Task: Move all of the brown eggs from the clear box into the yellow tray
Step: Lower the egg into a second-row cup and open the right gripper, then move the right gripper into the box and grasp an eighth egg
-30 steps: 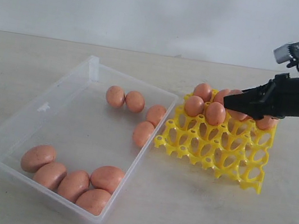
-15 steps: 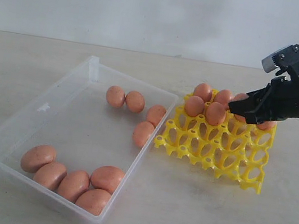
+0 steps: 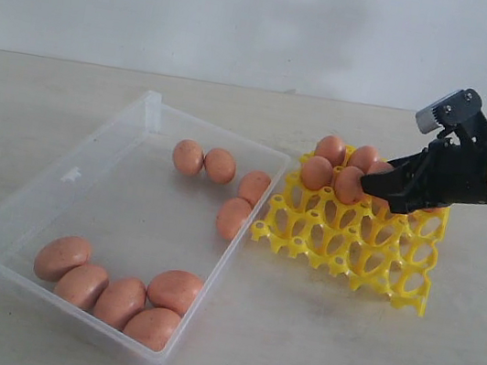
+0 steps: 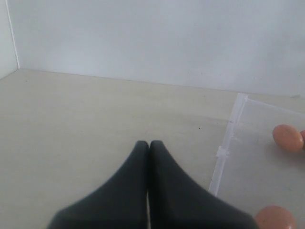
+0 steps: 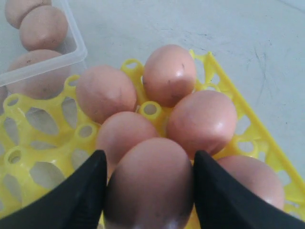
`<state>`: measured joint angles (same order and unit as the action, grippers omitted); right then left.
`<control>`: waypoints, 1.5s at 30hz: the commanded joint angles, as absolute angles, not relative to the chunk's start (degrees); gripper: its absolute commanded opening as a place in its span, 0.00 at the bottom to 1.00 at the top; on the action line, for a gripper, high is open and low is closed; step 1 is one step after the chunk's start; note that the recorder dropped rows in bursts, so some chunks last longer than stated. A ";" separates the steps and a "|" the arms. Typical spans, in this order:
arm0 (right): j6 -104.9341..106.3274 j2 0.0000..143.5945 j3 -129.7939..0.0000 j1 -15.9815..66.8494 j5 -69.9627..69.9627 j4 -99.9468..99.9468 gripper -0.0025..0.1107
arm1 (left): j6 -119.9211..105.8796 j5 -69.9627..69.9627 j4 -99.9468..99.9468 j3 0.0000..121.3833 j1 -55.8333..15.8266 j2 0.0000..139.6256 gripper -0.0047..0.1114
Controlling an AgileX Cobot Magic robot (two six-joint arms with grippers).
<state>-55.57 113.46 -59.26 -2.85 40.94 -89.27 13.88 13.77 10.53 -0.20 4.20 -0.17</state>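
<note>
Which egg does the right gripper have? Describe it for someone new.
Find the yellow tray right of the clear box. Its eggs sit along the far side, where the right gripper reaches in. The egg you want is the only one with a black finger pressed on each side; its neighbours sit free.

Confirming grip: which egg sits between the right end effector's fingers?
The egg flanked by both black fingers, nearest the wrist camera; neighbouring eggs sit in the yellow tray.
</note>
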 commanded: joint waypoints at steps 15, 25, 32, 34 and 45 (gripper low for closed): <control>-56.63 113.23 -59.38 -2.80 40.66 -86.83 0.59 | 13.50 13.32 10.32 0.00 3.92 0.00 0.22; -85.25 107.44 -59.38 -2.80 58.38 -87.16 0.55 | 13.50 13.69 10.32 0.00 3.92 0.00 0.12; -90.83 102.29 -59.38 -2.80 69.96 -90.41 0.02 | 13.50 16.98 10.32 0.00 3.92 0.00 0.00; -93.44 101.76 -59.38 -2.80 69.96 -91.98 0.02 | 13.50 16.98 10.32 0.00 3.92 0.00 0.00; -107.52 96.14 -59.38 12.05 40.49 -99.95 0.02 | 13.50 16.98 10.32 0.00 3.92 0.00 0.00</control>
